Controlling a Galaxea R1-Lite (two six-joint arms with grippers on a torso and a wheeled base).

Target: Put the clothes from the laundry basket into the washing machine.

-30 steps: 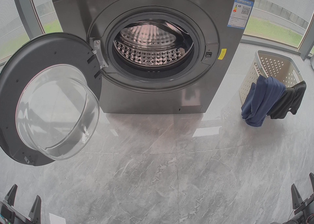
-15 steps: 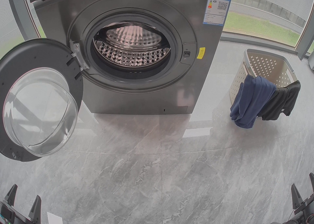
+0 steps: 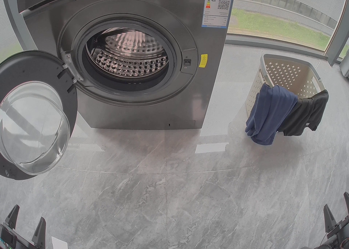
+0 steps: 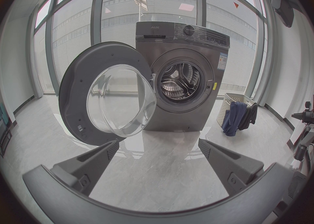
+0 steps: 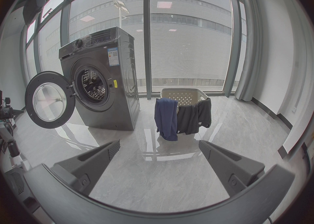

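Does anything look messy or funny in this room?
A little. The blue garment and black garment aren't tucked inside the basket; they hang over its near rim, the blue one dangling low toward the floor. The door of the washing machine stands wide open, which suits loading.

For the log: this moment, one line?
door open; drum empty; blue cloth, black cloth over basket rim; left gripper open; right gripper open

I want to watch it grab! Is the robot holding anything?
Nothing. The left tool and right tool are open and empty; the clothes hang on the laundry basket.
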